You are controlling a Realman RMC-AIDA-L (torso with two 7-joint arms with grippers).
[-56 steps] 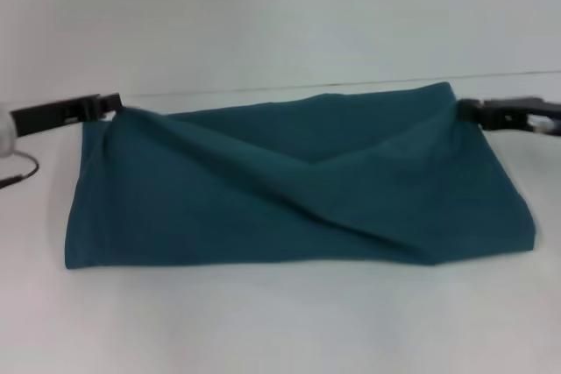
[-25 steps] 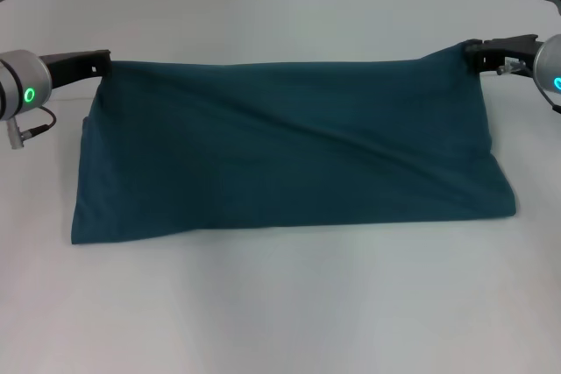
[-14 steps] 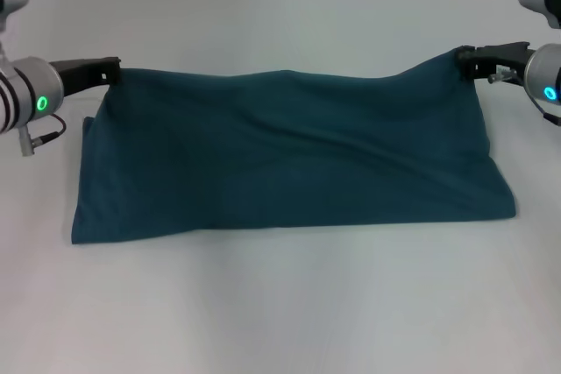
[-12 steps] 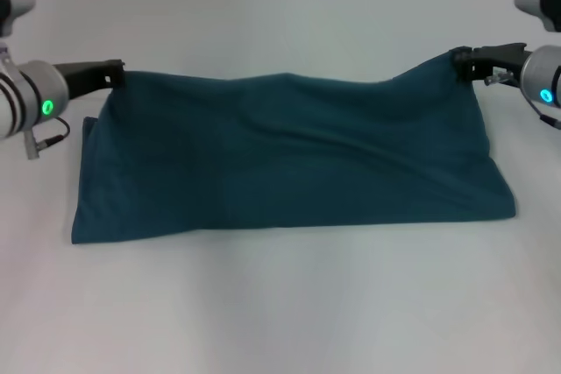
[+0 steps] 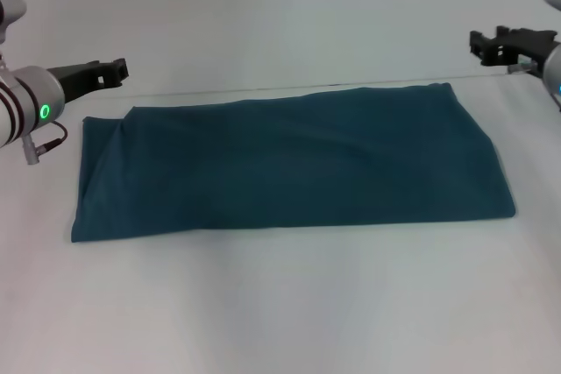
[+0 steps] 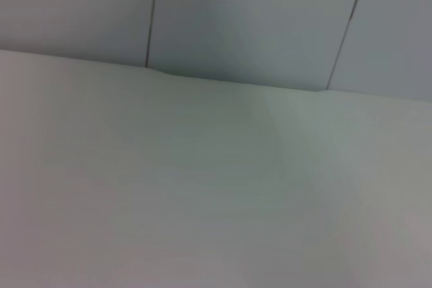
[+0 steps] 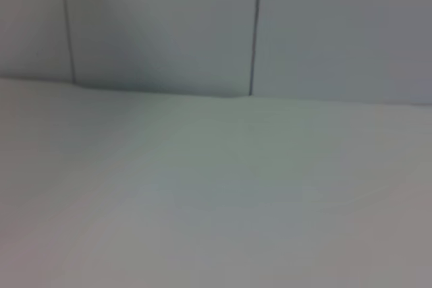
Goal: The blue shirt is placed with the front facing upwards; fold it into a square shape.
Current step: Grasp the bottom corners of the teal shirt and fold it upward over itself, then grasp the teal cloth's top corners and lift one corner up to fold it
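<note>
Currently the shirt (image 5: pixel 289 162) lies flat on the white table (image 5: pixel 289 313) as a wide, low rectangle, long axis running side to side, no lettering showing. Both grippers are off the cloth.

Left gripper (image 5: pixel 112 67): raised, just beyond the shirt's far left corner, not touching it. Fingers appear parted a little and hold nothing. Left wrist view shows only bare table and the wall panels behind, no cloth.

Shirt, left end: a small vertical crease and a slightly doubled edge near the left side. Middle: smooth, faint diagonal ripples. Right end: near edge flares out a bit wider than the far edge, so the rectangle is not quite true.

Right gripper (image 5: pixel 491 45): raised, beyond and to the right of the far right corner, well apart from the cloth. Fingers look parted, empty. Right wrist view again shows only table and wall.

Judgement: the lengthwise fold looks done; a square needs one end brought over the other. To do it well, pinch both corners of one short edge through all layers, lift only enough to clear the cloth, carry across level, and line up edges before letting go. The skewed right end may want squaring.
</note>
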